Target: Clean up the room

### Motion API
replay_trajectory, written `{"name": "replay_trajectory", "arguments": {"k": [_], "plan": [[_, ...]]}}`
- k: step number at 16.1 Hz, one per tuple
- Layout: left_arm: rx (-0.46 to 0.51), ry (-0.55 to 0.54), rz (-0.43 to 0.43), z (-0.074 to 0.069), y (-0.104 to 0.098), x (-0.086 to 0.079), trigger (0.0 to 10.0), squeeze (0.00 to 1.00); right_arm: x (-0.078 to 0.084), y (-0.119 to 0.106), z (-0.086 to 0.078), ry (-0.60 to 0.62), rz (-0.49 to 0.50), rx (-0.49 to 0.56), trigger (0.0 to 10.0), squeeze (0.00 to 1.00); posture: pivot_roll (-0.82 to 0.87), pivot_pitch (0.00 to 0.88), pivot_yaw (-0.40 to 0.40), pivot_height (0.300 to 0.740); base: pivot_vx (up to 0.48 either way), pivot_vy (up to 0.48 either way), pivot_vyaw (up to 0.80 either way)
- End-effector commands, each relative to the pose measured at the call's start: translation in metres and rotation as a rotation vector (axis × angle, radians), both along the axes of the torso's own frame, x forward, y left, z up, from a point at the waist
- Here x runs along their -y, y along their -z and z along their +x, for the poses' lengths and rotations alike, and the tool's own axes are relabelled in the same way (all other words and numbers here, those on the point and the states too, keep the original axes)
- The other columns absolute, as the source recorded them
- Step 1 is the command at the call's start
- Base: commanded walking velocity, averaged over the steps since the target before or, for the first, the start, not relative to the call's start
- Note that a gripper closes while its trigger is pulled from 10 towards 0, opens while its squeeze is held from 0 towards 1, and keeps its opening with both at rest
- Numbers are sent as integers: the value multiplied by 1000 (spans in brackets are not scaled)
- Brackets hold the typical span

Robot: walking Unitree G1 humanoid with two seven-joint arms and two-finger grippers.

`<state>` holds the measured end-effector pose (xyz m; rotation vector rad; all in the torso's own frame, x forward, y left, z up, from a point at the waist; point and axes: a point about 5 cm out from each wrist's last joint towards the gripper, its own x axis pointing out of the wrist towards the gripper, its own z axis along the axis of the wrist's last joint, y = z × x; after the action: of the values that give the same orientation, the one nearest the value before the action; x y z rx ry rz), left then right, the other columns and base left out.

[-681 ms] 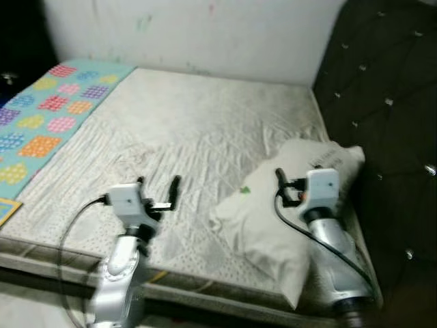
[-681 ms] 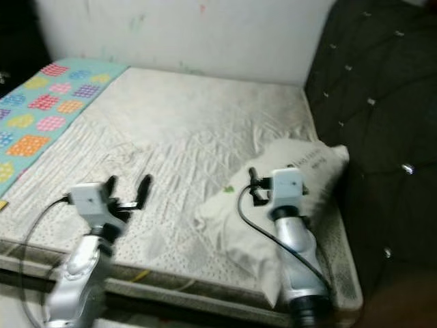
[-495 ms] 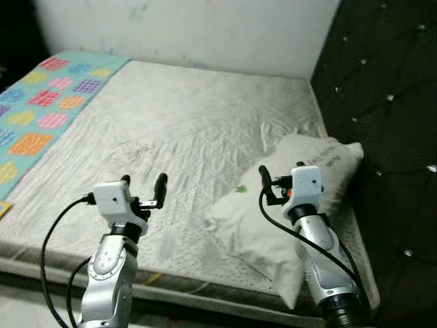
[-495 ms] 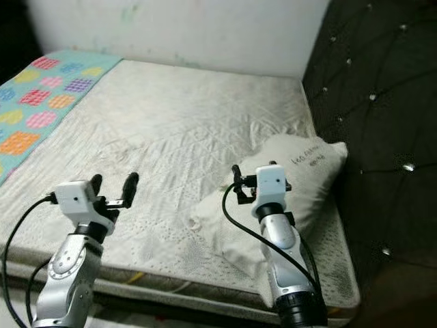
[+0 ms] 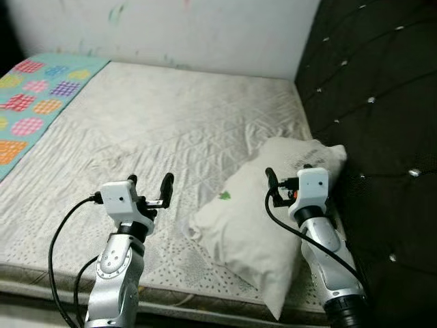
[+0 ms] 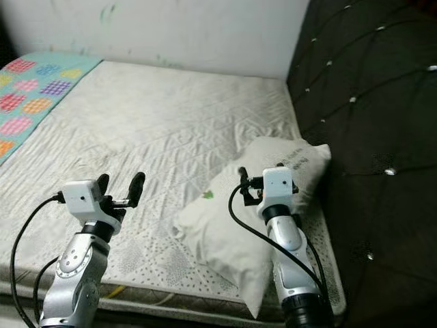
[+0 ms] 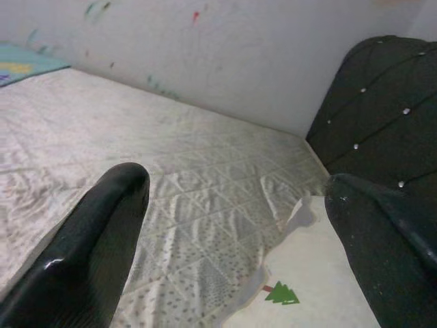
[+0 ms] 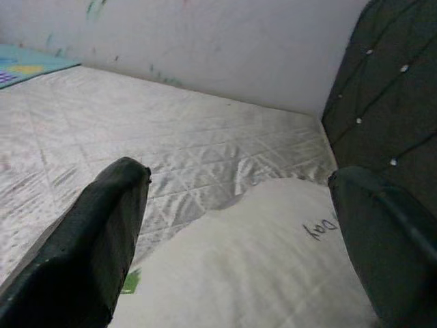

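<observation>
Both of your grippers are raised over the near edge of the mattress (image 5: 171,130) with nothing in them; your left gripper (image 5: 150,186) has its fingers spread apart above the bare quilted cover, and your right gripper (image 5: 287,179) hangs over the white pillow (image 5: 252,219) with its fingers likewise parted, as the right wrist view makes plain; neither touches anything. You can see the pillow lying askew at the right side of the bed, one end near the dark tufted headboard (image 5: 369,102), the other reaching toward the mattress's front edge; it carries a small green tree mark (image 7: 281,294) and some dark lettering (image 8: 319,227) near the headboard end. You have a colourful patchwork blanket (image 5: 34,109) far off on the left of the bed, well apart from the pillow; a pale wall (image 5: 171,31) stands behind.
</observation>
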<state>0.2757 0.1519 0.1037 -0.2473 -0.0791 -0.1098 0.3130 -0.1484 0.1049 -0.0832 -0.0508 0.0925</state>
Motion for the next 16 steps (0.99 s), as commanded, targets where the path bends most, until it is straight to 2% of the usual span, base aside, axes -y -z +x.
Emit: {"name": "replay_trajectory", "arguments": {"k": [1, 3, 5, 7, 8, 9, 10, 11, 13, 15, 16], "plan": [[-12, -1, 9, 0, 1, 1, 10000, 0, 1, 0, 1, -6, -3, -12, 10000, 0, -38, 21, -38, 740, 0, 0, 0], [-14, -3, 9, 0, 2, 1, 10000, 0, 1, 1, 0, -9, 8, -16, 10000, 0, -37, 20, -39, 740, 0, 0, 0], [-14, -6, 10, -1, 2, 1, 10000, 0, 2, 5, 1, 0, -30, -52, 10000, 0, -35, 19, -40, 740, 0, 0, 0], [-10, -6, 14, -3, 0, 1, 10000, 0, 4, 0, 2, -1, -28, -29, 10000, 0, -24, 26, -37, 740, 0, 0, 0], [-8, -9, 17, -4, 0, 0, 10000, 0, 3, -2, 3, -44, 23, -35, 10000, 0, -20, 29, -33, 740, 0, 0, 0], [-11, -14, 20, -6, 0, -2, 10000, 0, 7, -6, 5, -22, 37, -26, 10000, 0, -16, 32, -29, 740, 0, 0, 0], [-13, -16, 21, -7, 0, -3, 10000, 0, 7, -7, 6, -30, 23, -14, 10000, 0, -16, 32, -29, 740, 0, 0, 0], [-21, -10, 19, -8, 1, -3, 10000, 0, 7, -6, 4, 16, 0, -24, 10000, 0, -17, 43, -23, 740, 0, 0, 0], [-26, -6, 21, -10, 2, -3, 10000, 0, 0, -3, -3, -16, 85, -39, 10000, 0, -13, 46, -21, 740, 0, 0, 0], [-33, -7, 22, -12, 3, -2, 10000, 0, 0, 1, -6, -14, 77, -51, 10000, 0, -13, 49, -18, 740, 0, 0, 0], [-35, -5, 24, -12, 3, -2, 10000, 0, 2, 2, -5, 0, 88, -62, 10000, 0, -15, 57, -15, 740, 0, 0, -800]]}}
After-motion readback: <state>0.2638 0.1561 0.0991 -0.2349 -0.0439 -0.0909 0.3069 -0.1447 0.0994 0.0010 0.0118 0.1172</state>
